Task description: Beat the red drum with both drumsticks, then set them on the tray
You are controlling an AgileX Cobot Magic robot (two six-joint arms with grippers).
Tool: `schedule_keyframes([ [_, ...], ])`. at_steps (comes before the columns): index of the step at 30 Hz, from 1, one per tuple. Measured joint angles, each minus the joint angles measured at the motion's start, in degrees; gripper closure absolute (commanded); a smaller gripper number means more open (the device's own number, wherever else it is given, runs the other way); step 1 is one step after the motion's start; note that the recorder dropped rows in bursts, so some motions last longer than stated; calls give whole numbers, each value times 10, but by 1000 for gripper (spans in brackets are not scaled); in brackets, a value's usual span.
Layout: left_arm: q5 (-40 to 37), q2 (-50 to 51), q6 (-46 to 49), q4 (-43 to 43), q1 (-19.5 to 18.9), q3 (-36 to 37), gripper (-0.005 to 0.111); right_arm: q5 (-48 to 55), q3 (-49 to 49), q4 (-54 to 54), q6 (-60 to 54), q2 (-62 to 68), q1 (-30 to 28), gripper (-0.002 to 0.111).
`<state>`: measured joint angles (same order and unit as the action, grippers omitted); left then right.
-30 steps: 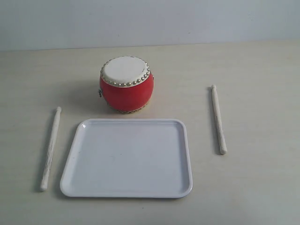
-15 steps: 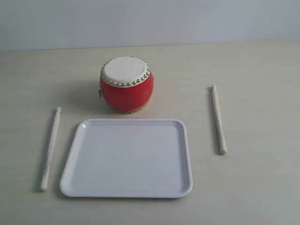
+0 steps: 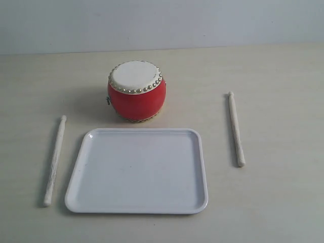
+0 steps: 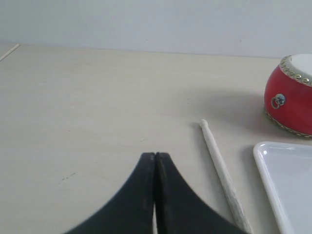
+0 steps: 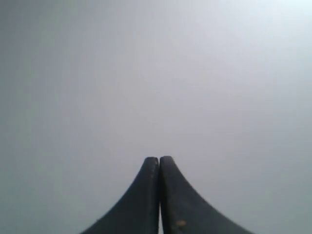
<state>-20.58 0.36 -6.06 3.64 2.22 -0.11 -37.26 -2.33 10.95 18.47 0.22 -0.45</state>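
left gripper (image 4: 154, 155): jaws pressing together, gripping nothing, hovering over bench (image 4: 73, 107) near left drumstick (image 4: 222, 170) | right gripper (image 5: 159, 158): jaws pressing together, empty | right drumstick (image 3: 236, 129) lying toward bench's right edge | tray (image 3: 136, 130) lying between sticks by near edge | red drum (image 3: 136, 91) standing upright just behind tray

- Glossy red barrel drum (image 3: 136, 91), cream skin up, stands upright just behind the flat white plastic tray (image 3: 137, 205).
- Pale wooden drumsticks (image 3: 55, 159) (image 3: 236, 129) lie flat, one flanking each tray side.
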Motion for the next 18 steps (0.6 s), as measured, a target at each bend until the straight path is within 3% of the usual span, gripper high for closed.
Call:
schedule_keyframes([
  [5,0,0,0,0,0,0,107,-16,-70,143,-72,49,0,108],
  [10,0,0,0,0,0,0,107,-13,-162,159,-108,188,0,108],
  [13,0,0,0,0,0,0,107,73,-244,161,-160,296,0,108],
  [18,0,0,0,0,0,0,107,403,-444,163,-232,537,0,108],
])
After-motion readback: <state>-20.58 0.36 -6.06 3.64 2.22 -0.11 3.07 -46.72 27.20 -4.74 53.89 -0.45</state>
